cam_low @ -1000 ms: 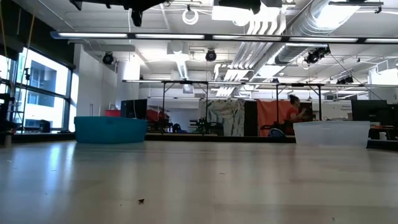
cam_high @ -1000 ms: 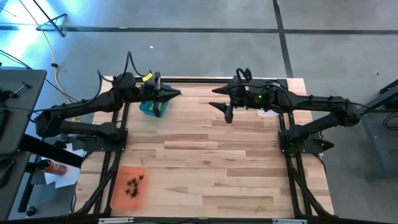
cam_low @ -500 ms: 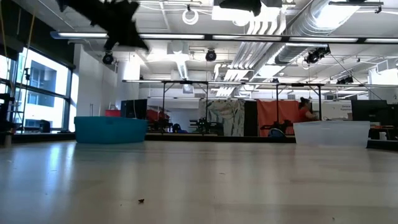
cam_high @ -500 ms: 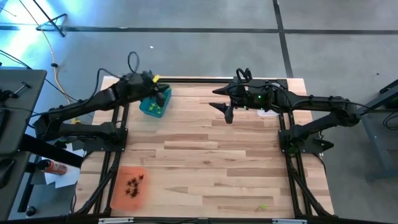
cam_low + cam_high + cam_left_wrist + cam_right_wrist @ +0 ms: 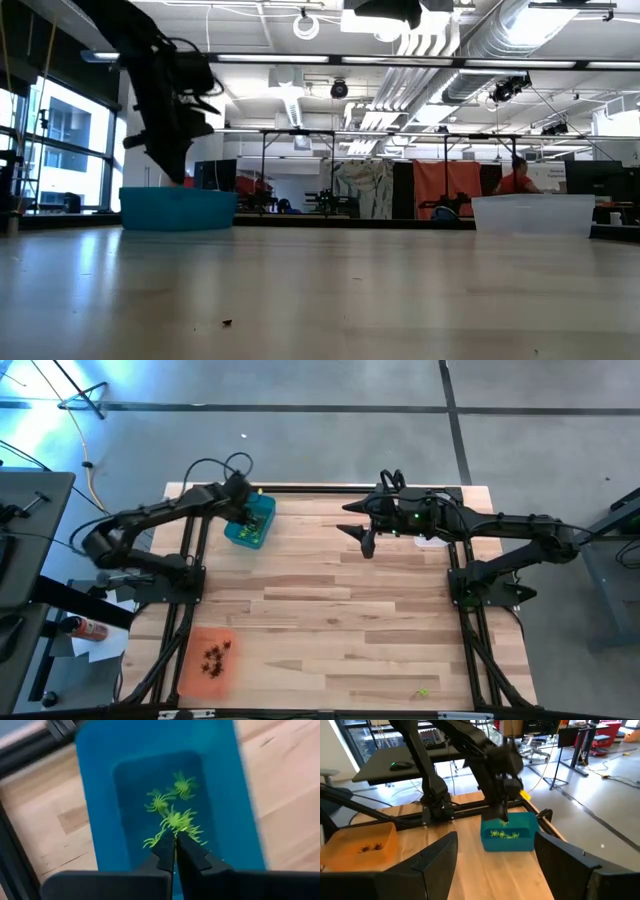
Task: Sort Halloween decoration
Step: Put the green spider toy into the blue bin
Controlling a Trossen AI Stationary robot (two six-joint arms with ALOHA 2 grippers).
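Note:
The Halloween decoration shows as lime green spiky trinkets (image 5: 170, 807) lying in the teal tray (image 5: 250, 525) at the far left. More of it is the dark trinkets (image 5: 216, 657) in the orange tray (image 5: 205, 660) at the near left. My left gripper (image 5: 175, 836) is shut and points steeply down over the teal tray, with a green trinket at its tips. My right gripper (image 5: 357, 527) hangs open and high over the far middle of the table, with nothing between its fingers. My left gripper has a lime green trinket (image 5: 187, 831) pinched at its very tips, which come from above and point down into the teal tray. Spiky legs stick out on both sides of the shut tips. The fingers hide the place of contact itself. Whether the trinket touches those below, I cannot tell.
A clear tray (image 5: 432, 542) sits at the far right under the right arm. One green trinket (image 5: 423, 693) lies near the table's front right corner, and a tiny dark one (image 5: 227, 322) lies on the bare wood. The middle of the table is open wood.
My left gripper has tipped from pointing level toward the right to pointing steeply down. It has sunk toward the teal tray, drawing back a little toward the table's far left corner, and has stayed shut.

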